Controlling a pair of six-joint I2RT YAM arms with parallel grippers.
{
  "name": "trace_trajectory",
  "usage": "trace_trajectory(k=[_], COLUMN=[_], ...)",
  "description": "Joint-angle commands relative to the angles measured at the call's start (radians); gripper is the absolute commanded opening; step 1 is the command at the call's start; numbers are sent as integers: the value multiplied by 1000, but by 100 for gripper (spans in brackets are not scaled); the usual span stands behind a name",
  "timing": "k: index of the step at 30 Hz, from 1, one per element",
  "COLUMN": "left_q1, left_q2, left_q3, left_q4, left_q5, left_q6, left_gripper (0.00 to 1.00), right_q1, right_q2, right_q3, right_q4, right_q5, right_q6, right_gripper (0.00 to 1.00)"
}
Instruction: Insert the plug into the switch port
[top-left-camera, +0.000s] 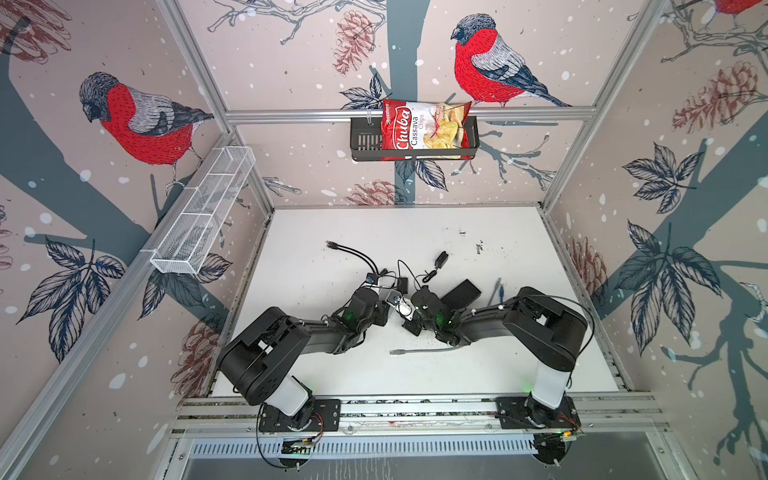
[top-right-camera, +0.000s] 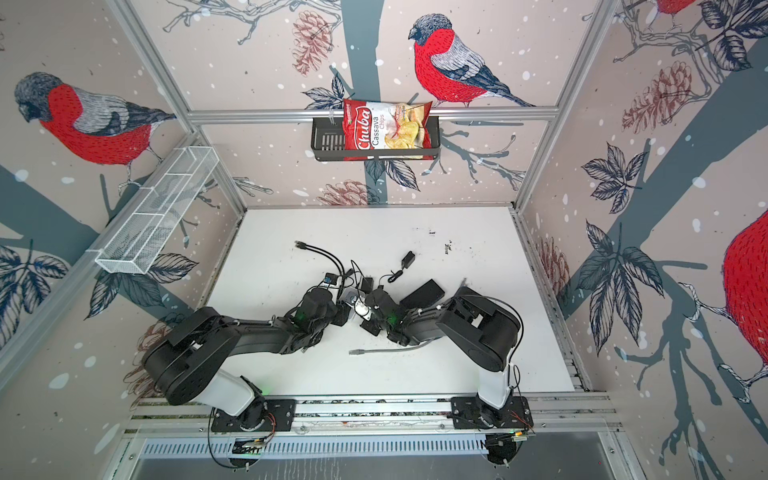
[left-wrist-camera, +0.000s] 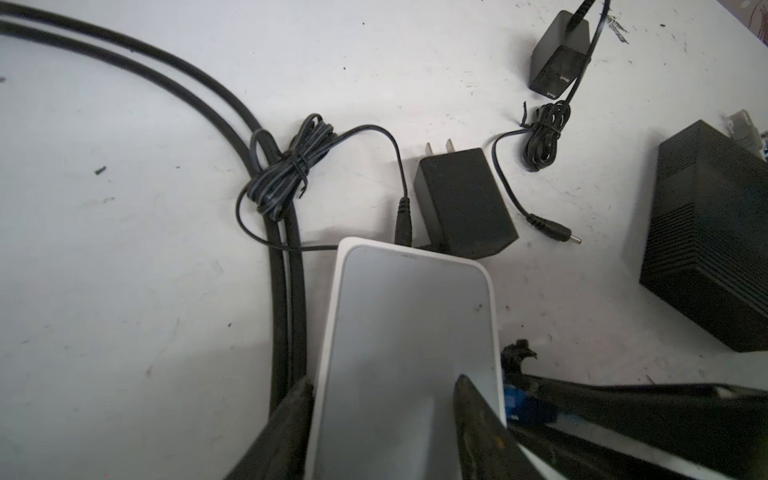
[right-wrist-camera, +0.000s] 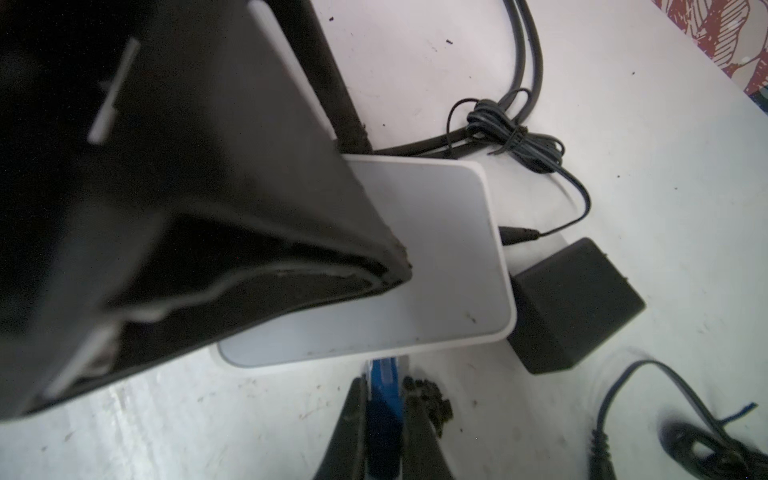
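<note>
— Where does the switch sit?
— The white switch (left-wrist-camera: 407, 324) is near the middle of the table (top-left-camera: 332, 370). The left claw (left-wrist-camera: 380, 384) is clamped on it, a finger pressing from either side.
— And the plug?
— The right claw (right-wrist-camera: 384, 388) pinches the blue plug (right-wrist-camera: 386, 374) between nearly closed fingers. The plug's tip meets one long side of the switch. Whether it sits in a port cannot be told.
— What lies close by?
— A black power adapter (left-wrist-camera: 465, 203) rests just beside the switch's short end, and a barrel connector (left-wrist-camera: 403, 220) touches that end. A black box (left-wrist-camera: 706, 232) stands apart.
</note>
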Motion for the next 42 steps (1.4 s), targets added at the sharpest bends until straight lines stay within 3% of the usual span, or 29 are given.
trace_trajectory(k=[1, 9, 14, 22, 31, 36, 42], left_q1=[-35, -41, -41, -26, -1, 2, 5], left_q2=[-2, 24, 35, 12, -16, -28, -46], left_q3=[-6, -12, -16, -7, -8, -8, -14], left_q4=[20, 27, 26, -44, -65, -70, -75], left_q5=[354, 410, 361, 230, 203, 190, 176], left_q6=[29, 58, 41, 3, -16, -16, -18], left_gripper=[52, 52, 53, 65, 79, 96, 96], right_q1=[1, -22, -25, -27, -25, -26, -25], right_q2=[9, -22, -25, -14, -13, -9, -12], right_q3=[5, -41, -47, -40, -72, -78, -89], right_q4=[215, 247, 230, 172, 165, 163, 175], right_q5=[-121, -175, -165, -84, -33, -24, -26], right_q6=[-33, -37, -27, 16, 64, 73, 72], right_gripper=[0, 0, 0, 0, 3, 7, 14])
